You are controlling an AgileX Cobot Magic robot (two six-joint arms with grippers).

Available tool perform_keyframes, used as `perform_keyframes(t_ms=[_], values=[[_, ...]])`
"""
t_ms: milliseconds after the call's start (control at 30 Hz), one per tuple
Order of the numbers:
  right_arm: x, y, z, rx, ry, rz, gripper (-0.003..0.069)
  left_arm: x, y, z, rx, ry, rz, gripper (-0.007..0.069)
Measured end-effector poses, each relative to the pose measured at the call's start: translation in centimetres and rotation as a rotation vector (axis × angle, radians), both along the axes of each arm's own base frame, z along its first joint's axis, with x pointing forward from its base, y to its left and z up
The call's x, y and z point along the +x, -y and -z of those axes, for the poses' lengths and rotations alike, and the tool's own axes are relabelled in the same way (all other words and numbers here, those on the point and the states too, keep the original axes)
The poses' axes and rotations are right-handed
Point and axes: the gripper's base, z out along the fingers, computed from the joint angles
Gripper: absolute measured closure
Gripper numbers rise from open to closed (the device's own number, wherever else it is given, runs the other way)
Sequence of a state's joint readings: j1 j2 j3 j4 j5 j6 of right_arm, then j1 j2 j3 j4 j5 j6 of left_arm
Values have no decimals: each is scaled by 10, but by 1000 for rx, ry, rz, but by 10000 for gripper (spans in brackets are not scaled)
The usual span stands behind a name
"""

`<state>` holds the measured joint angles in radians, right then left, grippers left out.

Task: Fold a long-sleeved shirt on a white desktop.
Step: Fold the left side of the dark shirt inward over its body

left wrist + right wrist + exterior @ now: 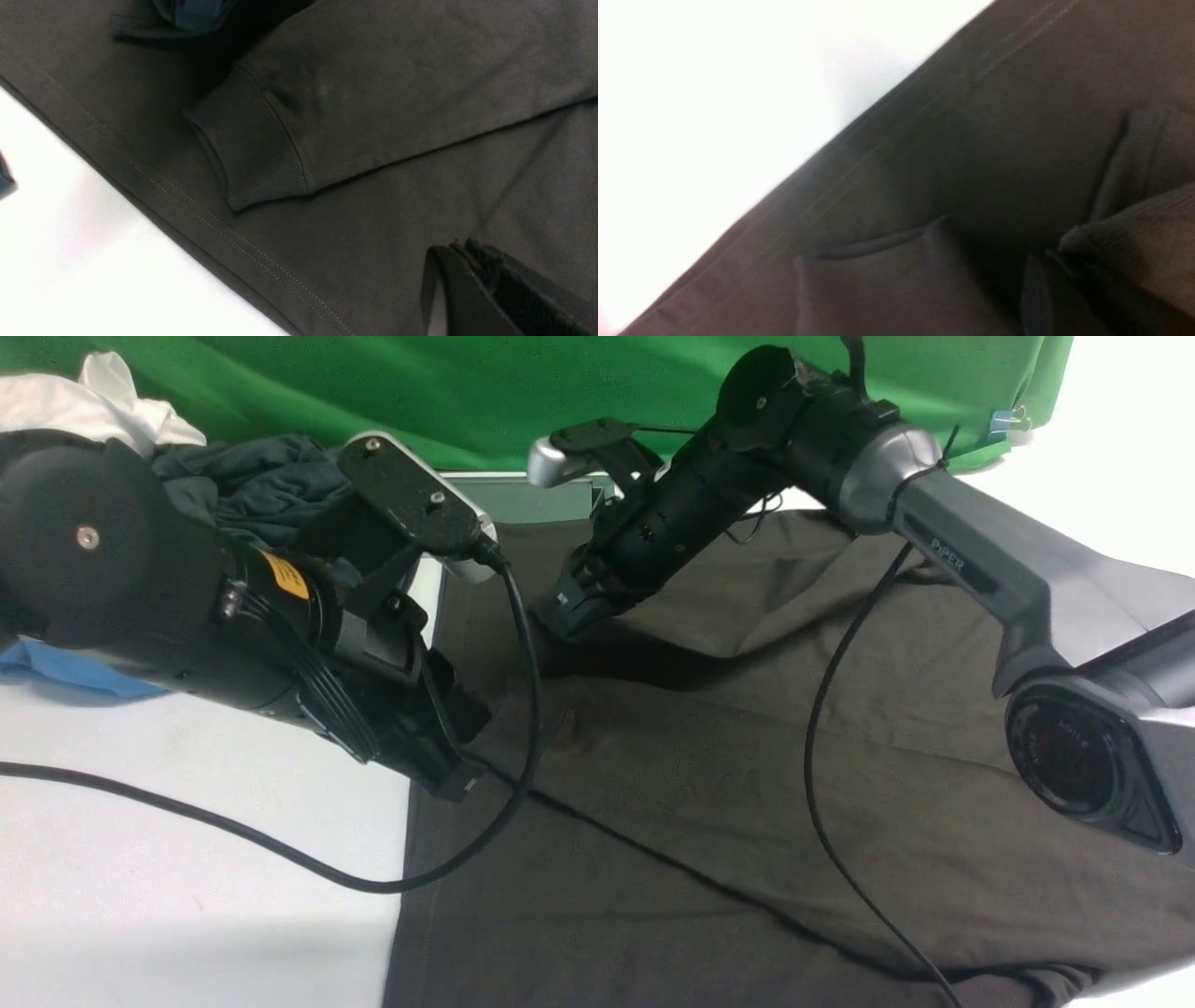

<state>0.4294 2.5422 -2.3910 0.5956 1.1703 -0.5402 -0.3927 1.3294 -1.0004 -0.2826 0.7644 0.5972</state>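
The long-sleeved shirt (747,756), brownish-black, lies spread over the white desktop (187,859), its stitched hem along the left. My left gripper (462,782) is shut well above the shirt near that hem, with nothing seen between its jaws. In the left wrist view the shut gripper (460,247) hovers over the shirt (420,93), and a ribbed sleeve cuff (252,154) lies flat on the body. My right gripper (555,616) reaches across to the far hem side, shut on fabric that rises toward it. In the right wrist view a ribbed cuff (1134,224) sits at the tips of that gripper (1048,256).
A blackish-teal garment (252,485), a white cloth (84,401) and a blue garment (56,672) lie at the back left. A green backdrop (467,383) closes the far side. A silver-framed hatch (523,495) shows behind the shirt. Black cables (822,756) trail over the shirt.
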Motion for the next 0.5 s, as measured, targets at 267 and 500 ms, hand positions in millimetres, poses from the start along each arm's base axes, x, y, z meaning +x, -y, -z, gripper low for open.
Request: perform_keyframes(t_ms=[267, 500], values=[[-9, -11, 1, -12, -38, -26, 574, 0, 0, 0, 1, -3, 1, 606], [-20, -25, 1, -10, -116, 23, 395, -1, 0, 1, 4, -12, 3, 606]])
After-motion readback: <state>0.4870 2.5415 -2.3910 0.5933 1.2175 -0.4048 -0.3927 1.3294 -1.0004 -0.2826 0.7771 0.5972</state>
